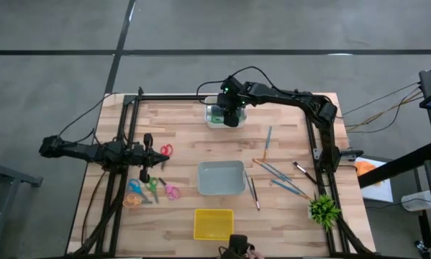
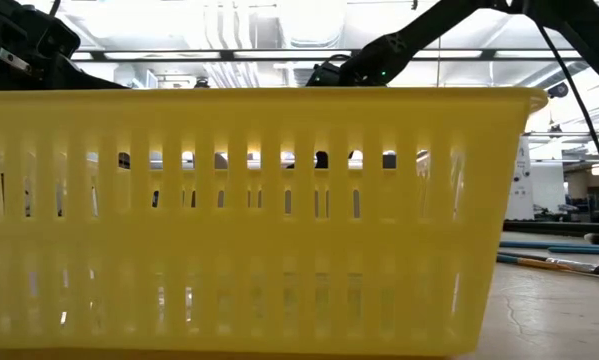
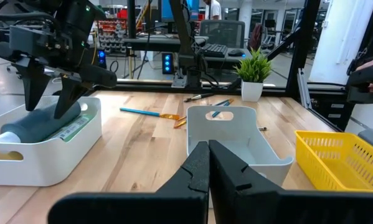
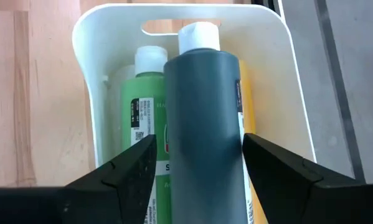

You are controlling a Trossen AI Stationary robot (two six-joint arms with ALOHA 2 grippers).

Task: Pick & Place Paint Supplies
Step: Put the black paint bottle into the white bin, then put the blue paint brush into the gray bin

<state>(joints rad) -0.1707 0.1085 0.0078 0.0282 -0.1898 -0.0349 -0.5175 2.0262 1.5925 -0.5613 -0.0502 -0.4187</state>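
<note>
A white bin (image 1: 216, 117) stands at the table's far edge, near the middle. The dark blue tube (image 4: 202, 124) lies in it on top of the green tube (image 4: 142, 93) and the yellow tube (image 4: 246, 99), its white cap toward the bin's handle end. My right gripper (image 4: 198, 140) points down into the bin, open, one finger on each side of the blue tube. Several brushes (image 1: 276, 171) lie flat on the table's right half. My left gripper (image 3: 208, 155) hovers level over the left edge, shut and holding nothing.
A grey bin (image 1: 221, 178) sits mid-table and a yellow basket (image 1: 213, 223) at the near edge. Several scissors (image 1: 150, 188) lie at the left and a green plant (image 1: 323, 208) stands at the near right. Bare wood lies between the white and grey bins.
</note>
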